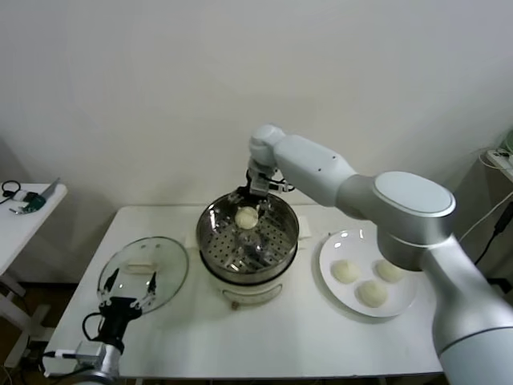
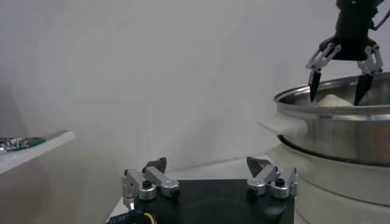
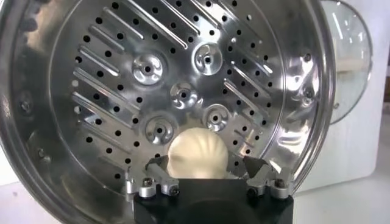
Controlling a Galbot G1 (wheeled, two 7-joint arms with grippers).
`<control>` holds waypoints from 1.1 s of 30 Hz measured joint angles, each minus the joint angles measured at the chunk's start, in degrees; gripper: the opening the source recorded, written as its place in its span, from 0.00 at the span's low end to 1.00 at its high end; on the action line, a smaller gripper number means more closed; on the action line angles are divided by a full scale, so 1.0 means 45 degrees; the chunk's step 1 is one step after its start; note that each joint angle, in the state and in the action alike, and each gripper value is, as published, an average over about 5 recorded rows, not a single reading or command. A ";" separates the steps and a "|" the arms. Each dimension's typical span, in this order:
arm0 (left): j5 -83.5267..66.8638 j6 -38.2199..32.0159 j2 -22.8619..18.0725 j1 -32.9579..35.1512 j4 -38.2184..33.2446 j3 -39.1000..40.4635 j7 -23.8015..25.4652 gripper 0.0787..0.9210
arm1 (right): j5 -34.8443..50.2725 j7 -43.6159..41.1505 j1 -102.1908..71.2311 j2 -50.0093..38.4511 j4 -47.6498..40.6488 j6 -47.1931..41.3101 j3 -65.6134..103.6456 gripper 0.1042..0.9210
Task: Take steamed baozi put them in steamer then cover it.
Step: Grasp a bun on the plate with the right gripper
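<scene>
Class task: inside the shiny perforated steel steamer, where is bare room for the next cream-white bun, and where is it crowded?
Bare: the steel steamer tray's near and left parts. Crowded: the far side, where one cream-white bun sits under the open right gripper.

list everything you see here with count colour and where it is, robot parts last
round stainless-steel steamer: 1, shiny metal on a cream base, centre of the table
small round dough bun in the steamer: 1, cream-white, on the perforated tray at its far side
small round dough buns on the plate: 3, cream-white, grouped together
flat round plate: 1, white, right of the steamer
round glass lid: 1, clear with cream handle, flat on the table left of the steamer
rectangular table: 1, white, under everything
side table: 1, white, far left, small items on it
right gripper: 1, open, over the bun in the steamer
left gripper: 1, open, near edge of the lid
</scene>
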 measured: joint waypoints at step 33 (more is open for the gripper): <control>0.0226 0.0158 0.0024 0.0085 -0.0291 0.0274 0.0135 0.88 | 1.1321 0.2130 0.5693 -0.8415 1.0587 -1.4125 -0.9160 0.88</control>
